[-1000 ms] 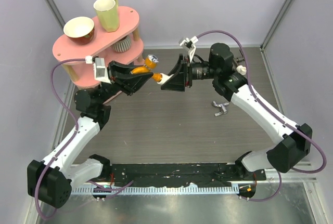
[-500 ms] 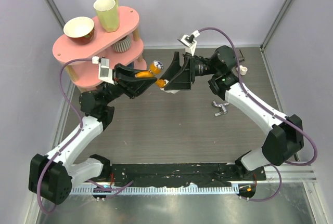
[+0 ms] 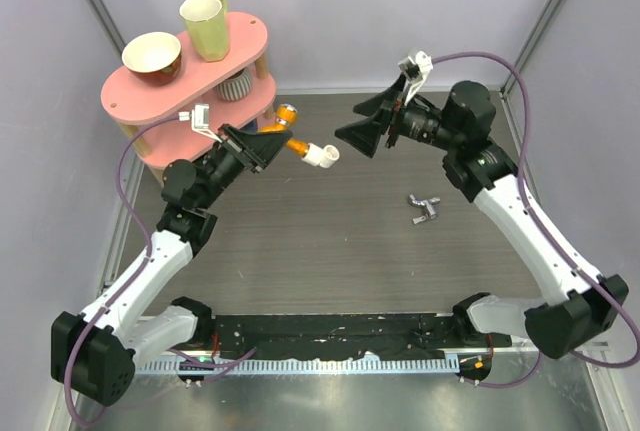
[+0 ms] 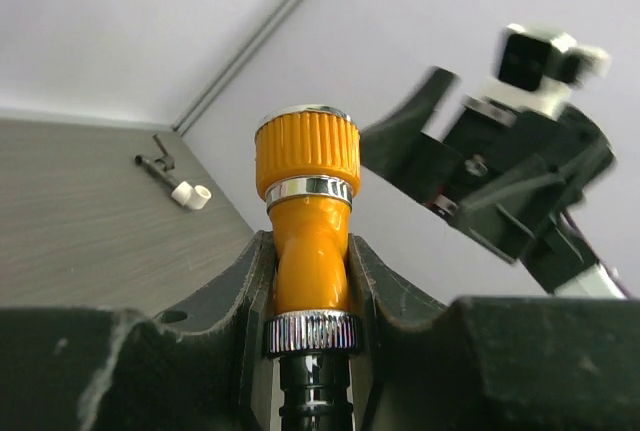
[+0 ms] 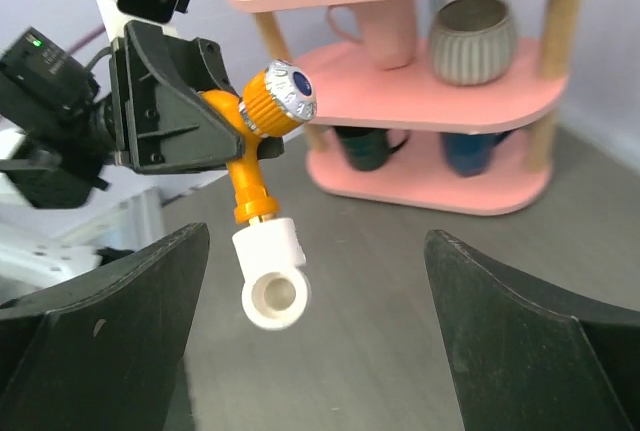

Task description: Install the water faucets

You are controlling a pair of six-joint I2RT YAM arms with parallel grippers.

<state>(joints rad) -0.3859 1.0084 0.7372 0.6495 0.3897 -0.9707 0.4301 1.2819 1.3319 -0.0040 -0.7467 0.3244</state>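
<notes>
The orange water faucet (image 3: 283,135) hangs in the air above the back left of the table, with my left gripper (image 3: 262,140) shut on its body. Its silvery knob (image 3: 288,113) points up and back. The white pipe fitting (image 3: 322,155) sits on its lower end. In the left wrist view the orange body (image 4: 307,241) is pinched between the dark fingers (image 4: 235,291). My right gripper (image 3: 368,122) stands open to the right of the fitting, apart from it. In the right wrist view the fitting (image 5: 272,276) hangs between and beyond the wide fingers (image 5: 110,321), touching neither.
A pink three-tier shelf (image 3: 150,101) with cups and a bowl stands at the back left, just behind the left gripper. A small silver metal tap piece (image 3: 424,209) lies on the table right of centre. A dark tap piece with a white end (image 4: 178,183) lies near the far wall.
My right gripper has opened, let go of the white fitting and drawn back to the right. The left gripper has kept the faucet, now with the fitting on its end, and tilted it.
</notes>
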